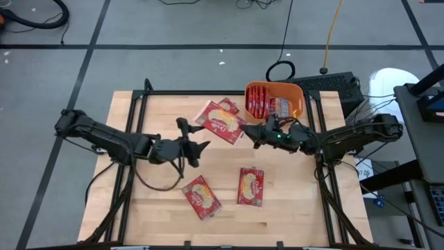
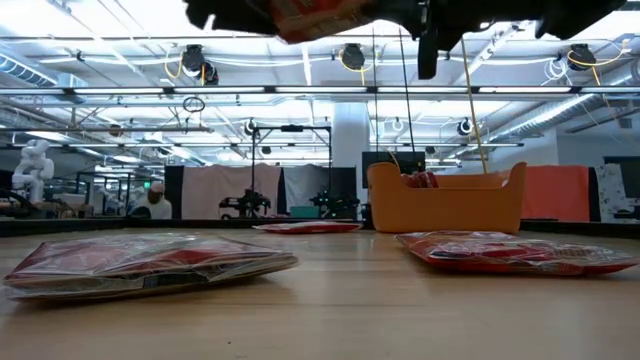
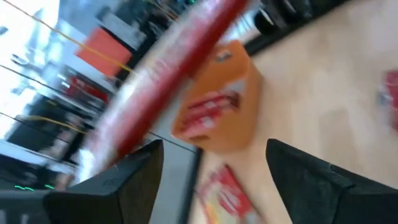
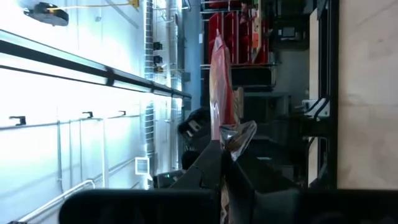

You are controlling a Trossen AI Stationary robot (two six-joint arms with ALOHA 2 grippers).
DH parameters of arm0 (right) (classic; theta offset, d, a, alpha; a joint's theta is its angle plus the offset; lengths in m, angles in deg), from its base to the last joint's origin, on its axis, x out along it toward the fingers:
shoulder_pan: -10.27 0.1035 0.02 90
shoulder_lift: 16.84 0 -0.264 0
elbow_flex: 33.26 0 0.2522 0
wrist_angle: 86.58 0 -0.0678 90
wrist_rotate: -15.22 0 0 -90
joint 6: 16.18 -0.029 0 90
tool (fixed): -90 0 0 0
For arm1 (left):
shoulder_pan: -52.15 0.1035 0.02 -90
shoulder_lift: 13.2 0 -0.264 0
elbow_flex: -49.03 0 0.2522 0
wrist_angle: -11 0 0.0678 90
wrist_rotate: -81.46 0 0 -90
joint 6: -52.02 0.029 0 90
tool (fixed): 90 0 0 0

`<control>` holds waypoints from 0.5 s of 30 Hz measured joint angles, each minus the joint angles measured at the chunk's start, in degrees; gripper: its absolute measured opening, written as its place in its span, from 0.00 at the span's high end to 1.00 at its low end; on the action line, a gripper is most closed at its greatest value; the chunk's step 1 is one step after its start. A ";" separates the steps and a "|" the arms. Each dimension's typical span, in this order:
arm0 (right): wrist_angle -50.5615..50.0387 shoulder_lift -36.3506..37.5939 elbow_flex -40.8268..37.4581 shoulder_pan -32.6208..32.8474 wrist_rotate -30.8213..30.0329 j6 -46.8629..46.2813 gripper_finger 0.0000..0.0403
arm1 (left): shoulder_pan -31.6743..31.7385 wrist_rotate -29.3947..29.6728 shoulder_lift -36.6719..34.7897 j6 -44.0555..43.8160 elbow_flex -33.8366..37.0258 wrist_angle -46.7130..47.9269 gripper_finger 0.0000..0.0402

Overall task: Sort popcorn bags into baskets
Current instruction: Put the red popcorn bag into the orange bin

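Note:
My right gripper (image 1: pixel 251 133) is shut on a red popcorn bag (image 1: pixel 219 122) and holds it in the air over the table's far middle; it shows high up in the low view (image 2: pixel 310 15). My left gripper (image 1: pixel 193 136) is open just left of that bag and touches nothing; its wrist view shows the bag edge-on (image 3: pixel 174 68) beyond the fingers. The orange basket (image 1: pixel 300 104) stands at the far right with several packets upright inside. Two bags (image 1: pixel 201 196) (image 1: pixel 251 186) lie flat near the front. Another bag (image 1: pixel 227 105) lies partly under the held one. My right gripper pinches the bag between its two fingers at the edge (image 4: pixel 225 132) that faces the table's right side. The fingers come level from the right. The bag is lifted clear of the table and stretches out from the fingertips toward the left (image 4: pixel 221 81).
Black frame rails (image 1: pixel 132 139) run front to back along both sides of the wooden table (image 1: pixel 305 208). A keyboard (image 1: pixel 333 85) and cables lie past the far right corner. In the low view the flat bags (image 2: pixel 150 260) (image 2: pixel 510 250) lie in the foreground and the basket (image 2: pixel 445 205) behind.

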 joint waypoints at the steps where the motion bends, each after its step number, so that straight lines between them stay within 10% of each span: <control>1: -0.10 0.05 0.00 0.12 0.06 -0.25 1.00 | -0.01 0.69 0.34 2.28 0.00 -2.32 0.30; 15: -0.14 0.49 0.00 -2.03 -1.78 0.30 1.00 | -2.44 1.37 0.71 1.54 -0.03 -3.99 0.33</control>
